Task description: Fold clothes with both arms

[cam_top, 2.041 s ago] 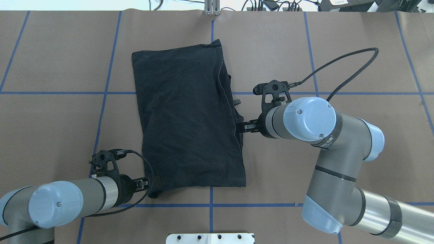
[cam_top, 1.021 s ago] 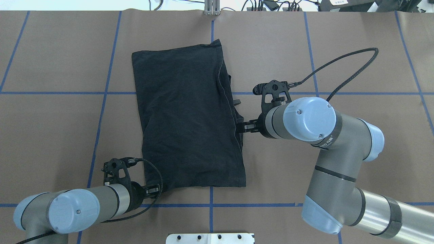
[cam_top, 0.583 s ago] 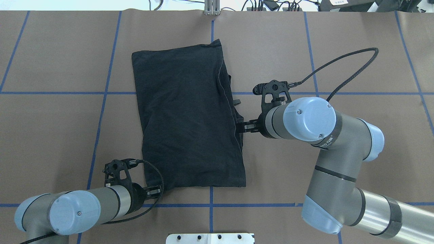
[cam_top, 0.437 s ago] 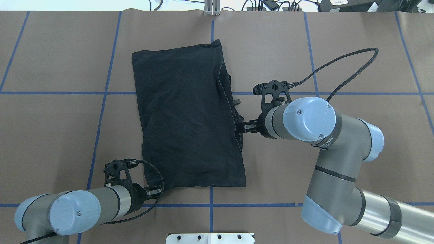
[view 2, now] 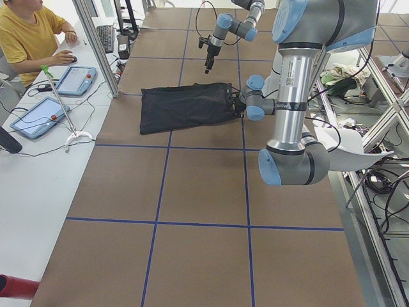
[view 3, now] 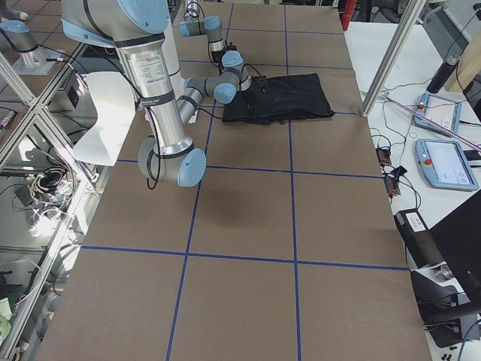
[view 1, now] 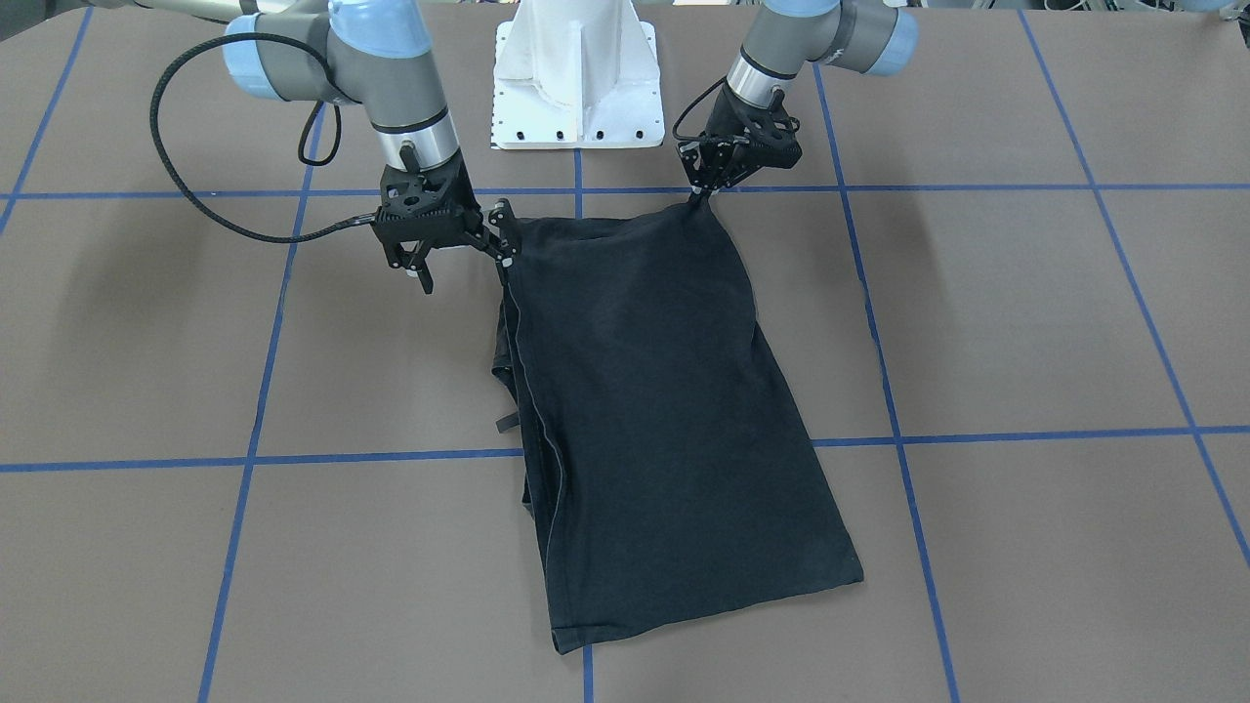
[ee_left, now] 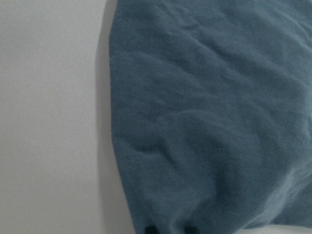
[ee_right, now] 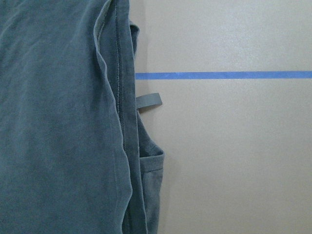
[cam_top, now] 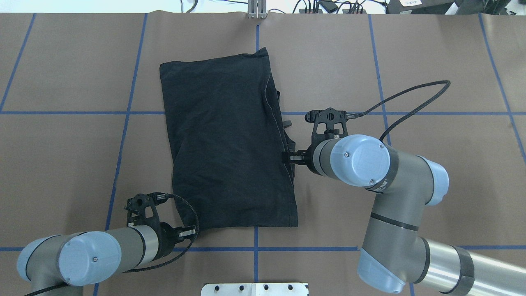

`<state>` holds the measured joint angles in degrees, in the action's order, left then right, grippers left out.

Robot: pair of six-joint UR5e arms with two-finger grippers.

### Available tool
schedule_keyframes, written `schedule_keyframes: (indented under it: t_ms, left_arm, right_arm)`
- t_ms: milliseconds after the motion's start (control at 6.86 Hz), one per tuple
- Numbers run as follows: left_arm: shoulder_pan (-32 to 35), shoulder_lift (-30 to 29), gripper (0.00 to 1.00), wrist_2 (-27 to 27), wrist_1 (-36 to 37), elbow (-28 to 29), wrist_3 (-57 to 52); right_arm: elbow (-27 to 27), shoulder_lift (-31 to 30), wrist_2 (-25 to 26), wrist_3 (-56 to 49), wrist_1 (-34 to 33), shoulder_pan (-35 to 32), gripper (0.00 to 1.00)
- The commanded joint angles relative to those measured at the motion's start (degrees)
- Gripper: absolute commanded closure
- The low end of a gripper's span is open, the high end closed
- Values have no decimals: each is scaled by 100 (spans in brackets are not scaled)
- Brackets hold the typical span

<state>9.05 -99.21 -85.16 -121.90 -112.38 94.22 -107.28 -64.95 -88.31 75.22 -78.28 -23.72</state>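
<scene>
The black T-shirt lies folded lengthwise into a long rectangle on the brown table, with no print showing. My left gripper is shut on its near left corner, and cloth fills the left wrist view. My right gripper hovers above the shirt's right edge with its jaws apart and nothing between them. Its wrist camera looks down on the layered hem and a small grey label.
Blue tape lines mark a grid on the brown table cover. The white pedestal base stands at the robot's side of the table. A person sits at a side desk with tablets beyond the far edge.
The left gripper slid in to the shirt's near left corner and has stayed there. In the last moment the right arm shifted slightly towards the robot and the shirt.
</scene>
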Motion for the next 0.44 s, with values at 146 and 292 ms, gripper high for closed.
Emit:
schedule_keyframes:
  t_ms: [146,292]
  left_arm:
    - [0,-1,100,-1,0,-29,0]
    - [0,-1,100,-1,0,-29,0]
  right_arm:
    - [724,62,803,1020,682,568,6]
    - [821,166,963,1143,682,657,15]
